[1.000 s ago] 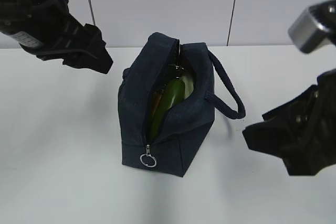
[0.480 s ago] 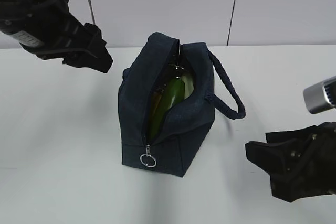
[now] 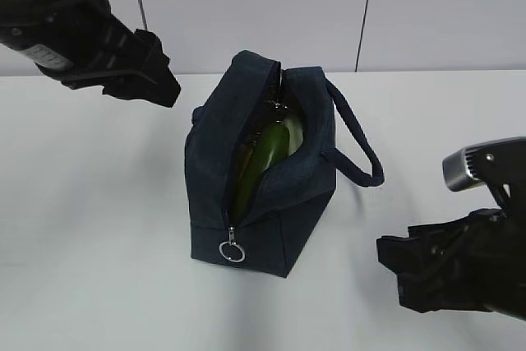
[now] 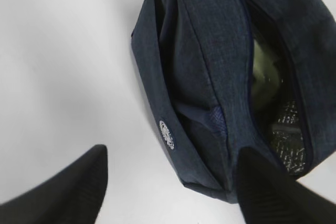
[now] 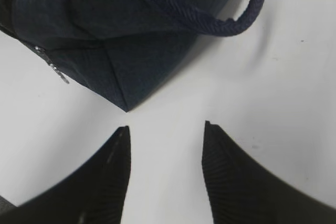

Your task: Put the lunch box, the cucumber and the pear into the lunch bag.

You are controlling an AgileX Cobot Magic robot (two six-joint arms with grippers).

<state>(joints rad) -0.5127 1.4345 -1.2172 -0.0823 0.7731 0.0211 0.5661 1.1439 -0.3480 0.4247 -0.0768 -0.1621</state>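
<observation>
The navy lunch bag [image 3: 288, 203] stands mid-table with its zipper open. The dark green cucumber [image 3: 265, 152] lies slanted inside the opening. The left wrist view shows the lunch bag [image 4: 210, 51] with silvery lining [image 4: 289, 135] and a pale greenish surface [image 4: 262, 72] that I cannot identify. Lunch box and pear are hidden. My left gripper [image 3: 164, 88] hangs open and empty above the table, left of the bag; seen from its wrist, the left gripper [image 4: 173, 153] spans the bag's end. My right gripper [image 3: 393, 273] is open and empty, low at the bag's right; in its wrist view the right gripper [image 5: 166, 125] is just short of the bag corner [image 5: 118, 100].
The bag's loop handle [image 3: 362, 154] sticks out to the right, toward my right arm. A metal ring pull [image 3: 233, 250] hangs at the bag's near end. White table [image 3: 99, 228] lies all around; a pale wall [image 3: 263, 6] stands behind.
My right gripper has dropped lower toward the table and turned, staying right of the bag. The left arm has shifted only slightly. The bag and cucumber have not moved.
</observation>
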